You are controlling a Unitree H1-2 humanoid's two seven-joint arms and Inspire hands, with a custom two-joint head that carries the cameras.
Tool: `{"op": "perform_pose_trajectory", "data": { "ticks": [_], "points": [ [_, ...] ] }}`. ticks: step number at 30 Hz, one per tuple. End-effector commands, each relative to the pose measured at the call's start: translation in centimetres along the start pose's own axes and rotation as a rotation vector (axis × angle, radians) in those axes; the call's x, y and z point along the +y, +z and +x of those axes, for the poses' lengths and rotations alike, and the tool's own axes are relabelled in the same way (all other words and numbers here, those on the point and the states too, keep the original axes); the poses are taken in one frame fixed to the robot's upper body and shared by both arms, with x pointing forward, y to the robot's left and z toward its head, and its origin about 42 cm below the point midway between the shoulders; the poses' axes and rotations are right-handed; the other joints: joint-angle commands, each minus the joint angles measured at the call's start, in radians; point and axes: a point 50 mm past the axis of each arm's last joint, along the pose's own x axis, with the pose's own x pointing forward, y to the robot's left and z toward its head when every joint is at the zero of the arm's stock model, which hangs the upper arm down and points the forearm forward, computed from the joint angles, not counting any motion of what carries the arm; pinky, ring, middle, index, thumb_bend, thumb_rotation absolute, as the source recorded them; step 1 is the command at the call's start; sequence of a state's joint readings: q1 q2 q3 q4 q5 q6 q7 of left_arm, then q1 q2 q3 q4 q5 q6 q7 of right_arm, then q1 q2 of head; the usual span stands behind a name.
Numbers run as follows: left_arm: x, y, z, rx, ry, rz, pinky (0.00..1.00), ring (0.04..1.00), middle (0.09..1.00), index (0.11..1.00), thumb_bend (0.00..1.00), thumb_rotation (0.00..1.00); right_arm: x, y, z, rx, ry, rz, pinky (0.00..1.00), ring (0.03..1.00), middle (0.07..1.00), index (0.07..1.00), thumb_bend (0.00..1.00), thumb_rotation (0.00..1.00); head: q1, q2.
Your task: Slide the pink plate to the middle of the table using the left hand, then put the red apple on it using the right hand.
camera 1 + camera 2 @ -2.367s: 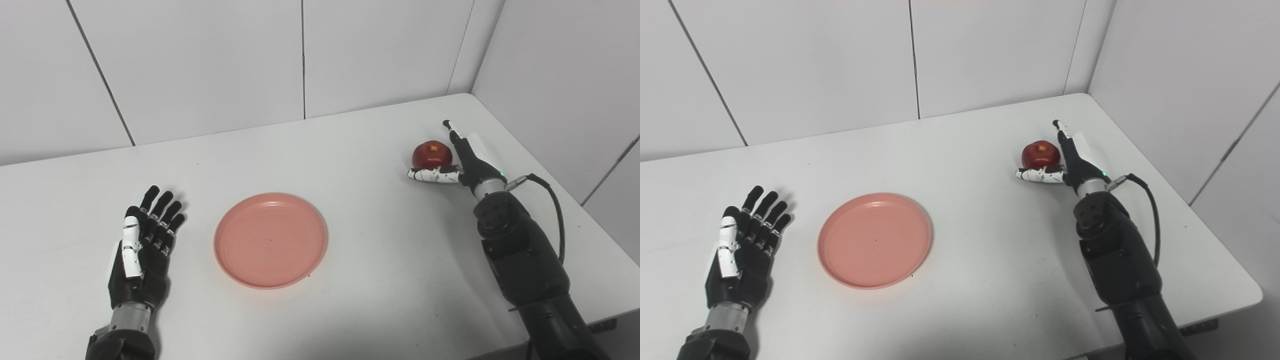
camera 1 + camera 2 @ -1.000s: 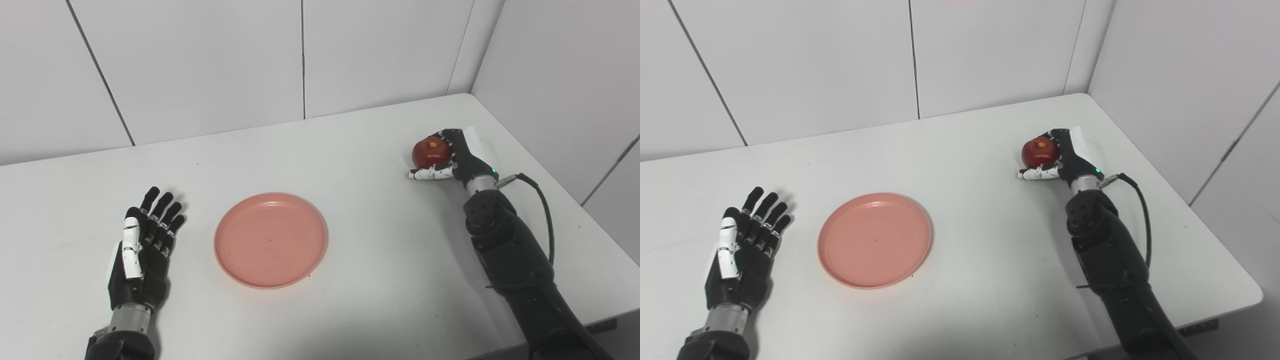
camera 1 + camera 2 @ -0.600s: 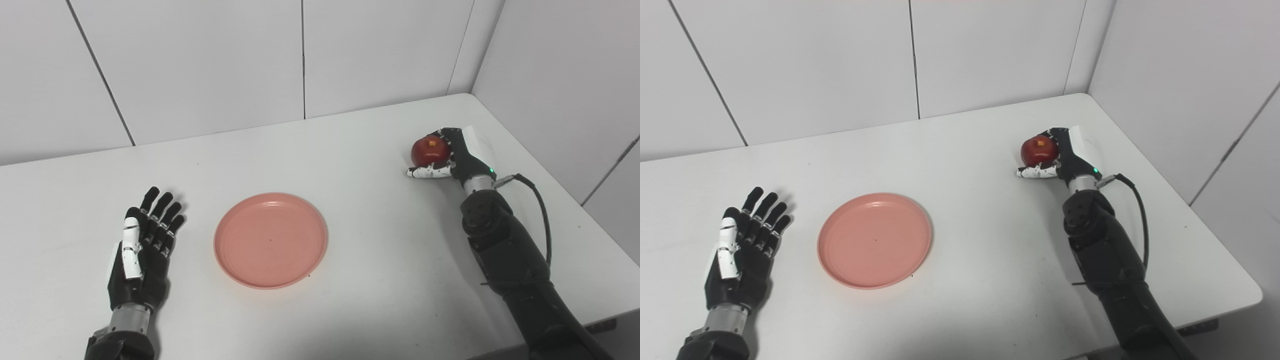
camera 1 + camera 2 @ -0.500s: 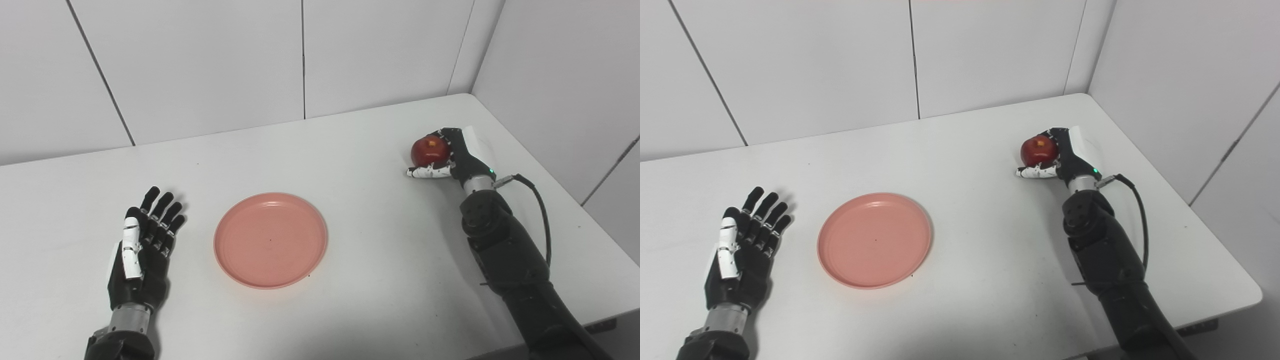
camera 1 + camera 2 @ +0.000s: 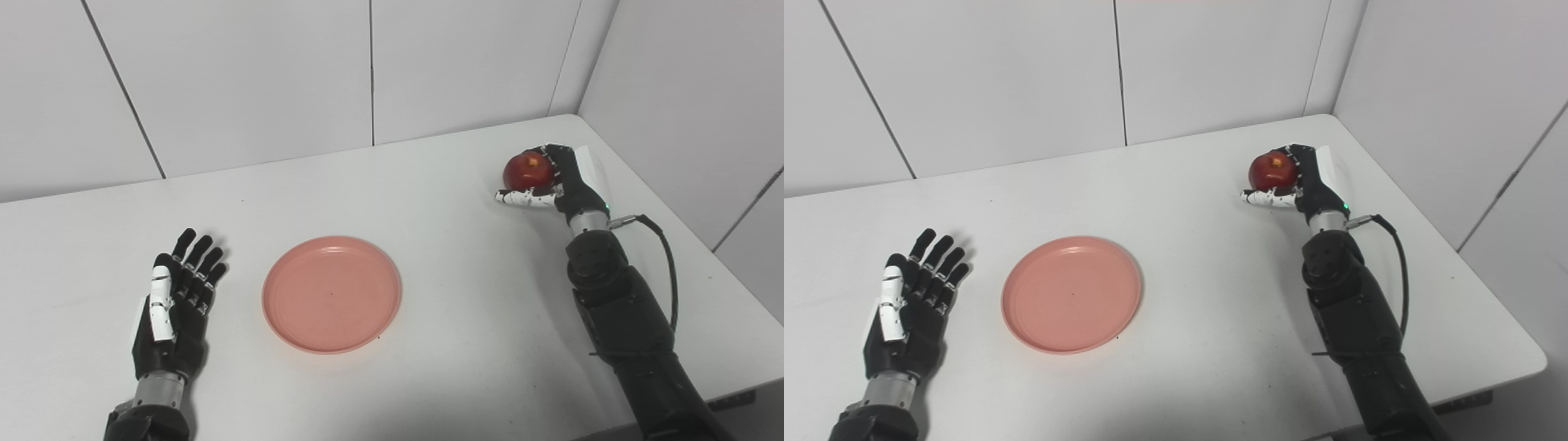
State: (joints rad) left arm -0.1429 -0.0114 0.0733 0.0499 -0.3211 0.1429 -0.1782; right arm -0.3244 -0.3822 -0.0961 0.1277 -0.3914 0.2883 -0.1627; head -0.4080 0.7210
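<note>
The table (image 5: pixel 465 294) surface between the right hand (image 5: pixel 554 184), near the far right corner, and the plate (image 5: pixel 332 294), near the middle, lies bare. The apple (image 5: pixel 527 171) sits enclosed in the right hand, so the hand's inner side is occupied. The plate top is bare. The left hand (image 5: pixel 174 306) lies flat with spread fingers beside the plate, toward the left edge, a narrow strip of table between them. Walls border the far and right edges.
</note>
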Motion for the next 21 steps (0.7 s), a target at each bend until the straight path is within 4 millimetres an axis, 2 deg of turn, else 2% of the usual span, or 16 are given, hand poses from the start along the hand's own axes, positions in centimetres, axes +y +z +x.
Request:
{"op": "perform_pose_trajectory", "data": {
  "ticks": [1,5,12,21],
  "points": [
    [0.3,-0.9,-0.4,0.054,0.027,0.002,0.93,0.905,0.915,0.899,0.39,1.00,-1.6,2.4,0.8,-0.072,-0.054,0.019,0.47,0.518,0.543,0.488,0.51,0.13,0.001,0.001],
    [0.2,-1.0,-0.3,0.054,0.024,0.004,0.93,0.903,0.912,0.898,0.40,1.00,-1.7,3.4,0.5,-0.109,-0.053,0.032,0.46,0.507,0.534,0.488,0.51,0.13,0.010,-0.002],
    [-0.2,-1.2,-0.3,0.052,0.019,0.017,0.92,0.906,0.914,0.900,0.40,1.00,-1.3,6.8,-0.5,-0.191,-0.027,0.043,0.42,0.484,0.521,0.488,0.51,0.13,0.032,-0.007],
    [-1.4,-1.5,-0.4,0.048,0.038,0.020,0.91,0.897,0.905,0.893,0.40,1.00,0.9,11.4,-2.1,-0.334,0.066,0.041,0.41,0.479,0.514,0.487,0.51,0.13,0.082,-0.014]
  ]
}}
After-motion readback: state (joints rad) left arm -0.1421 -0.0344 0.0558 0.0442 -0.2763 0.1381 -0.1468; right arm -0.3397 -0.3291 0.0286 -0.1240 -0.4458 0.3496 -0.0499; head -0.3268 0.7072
